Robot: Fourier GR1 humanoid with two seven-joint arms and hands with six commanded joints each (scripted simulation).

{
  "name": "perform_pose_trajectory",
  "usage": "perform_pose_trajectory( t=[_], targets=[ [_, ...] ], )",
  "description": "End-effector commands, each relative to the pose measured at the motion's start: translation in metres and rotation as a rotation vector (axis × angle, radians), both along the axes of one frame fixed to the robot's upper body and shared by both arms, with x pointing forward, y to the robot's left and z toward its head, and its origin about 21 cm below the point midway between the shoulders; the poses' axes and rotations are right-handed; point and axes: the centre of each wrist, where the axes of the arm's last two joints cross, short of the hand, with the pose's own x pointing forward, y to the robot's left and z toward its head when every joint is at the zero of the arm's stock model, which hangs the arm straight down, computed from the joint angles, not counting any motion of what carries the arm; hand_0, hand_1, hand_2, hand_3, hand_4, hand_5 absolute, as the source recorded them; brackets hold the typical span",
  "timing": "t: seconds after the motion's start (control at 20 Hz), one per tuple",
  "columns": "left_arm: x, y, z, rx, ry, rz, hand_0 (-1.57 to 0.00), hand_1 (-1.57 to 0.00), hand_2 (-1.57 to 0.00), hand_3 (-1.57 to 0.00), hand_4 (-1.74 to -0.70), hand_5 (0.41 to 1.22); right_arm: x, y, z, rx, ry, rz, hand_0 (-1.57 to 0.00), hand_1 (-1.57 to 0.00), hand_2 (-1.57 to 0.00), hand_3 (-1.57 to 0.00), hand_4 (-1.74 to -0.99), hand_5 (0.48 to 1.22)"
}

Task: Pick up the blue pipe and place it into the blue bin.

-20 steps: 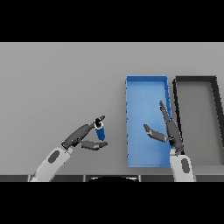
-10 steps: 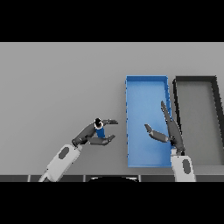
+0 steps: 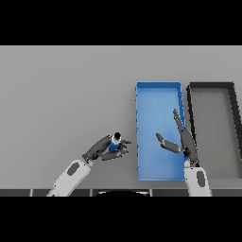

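Change since earlier: left arm and its load have shifted rightward, closer to the blue bin's left wall; the right hand, both bins and the table look unchanged.
Grey table point(image 3: 61, 94): one flat grey surface, carrying both bins.
Dark grey rectangular bin point(image 3: 235, 127): one, at the far right, just beside the blue one, long sides parallel.
Blue rectangular open bin point(image 3: 158, 92): one, right of centre; its inside shows nothing but the right hand above it.
Left arm: white and grey, entering from the lower edge at left and reaching toward the blue bin.
Right arm: white and grey, entering from the lower edge at right, near the strip between the two bins.
Right hand point(image 3: 183, 142): fingers straight and spread, thumb angled out to the left, holding nothing; it shows over the right half of the blue bin.
Left hand point(image 3: 101, 148): fingers and thumb curled round the pipe, clamped on it, just left of the blue bin's left wall.
Small blue pipe with a pale end point(image 3: 114, 144): one, held in the left hand, outside the bin; whether it clears the table cannot be told.
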Motion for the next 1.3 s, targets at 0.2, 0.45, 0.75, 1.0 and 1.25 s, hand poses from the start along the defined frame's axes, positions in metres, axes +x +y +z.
perform_pose_trajectory(
  t=[0.2, 0.45, 0.75, 1.0, 1.25],
  targets=[
    [0.005, -0.005, 0.019, -0.076, -0.102, 0.001, -1.51, -1.52, -1.53, -1.52, -1.49, 1.202, 0.001, 0.000, -0.001, -0.010, -0.004, -0.004, 0.00, 0.00, 0.00, 0.00, -1.158, 0.552],
    [0.008, -0.023, 0.045, -0.147, -0.161, -0.015, -1.55, -1.55, -1.56, -1.55, -1.48, 1.215, 0.002, -0.001, 0.000, -0.029, 0.000, -0.012, 0.00, 0.00, 0.00, 0.00, -1.138, 0.555],
    [0.010, -0.033, 0.067, -0.122, -0.171, -0.061, -1.57, -1.57, -1.57, -1.57, -1.47, 1.219, -0.002, -0.004, 0.000, -0.036, -0.019, -0.007, 0.00, 0.00, 0.00, 0.00, -1.123, 0.571],
    [0.008, -0.035, 0.066, -0.119, -0.169, -0.083, -1.57, -1.57, -1.57, -1.57, -1.47, 1.220, -0.028, 0.002, -0.010, -0.022, -0.017, -0.095, 0.00, 0.00, 0.00, 0.00, -1.121, 0.578],
    [0.013, -0.029, 0.066, -0.108, -0.173, -0.082, -1.57, -1.57, -1.57, -1.57, -1.47, 1.220, -0.056, 0.014, -0.013, -0.007, -0.021, -0.205, 0.00, 0.00, 0.00, 0.00, -1.191, 0.577]
  ],
)
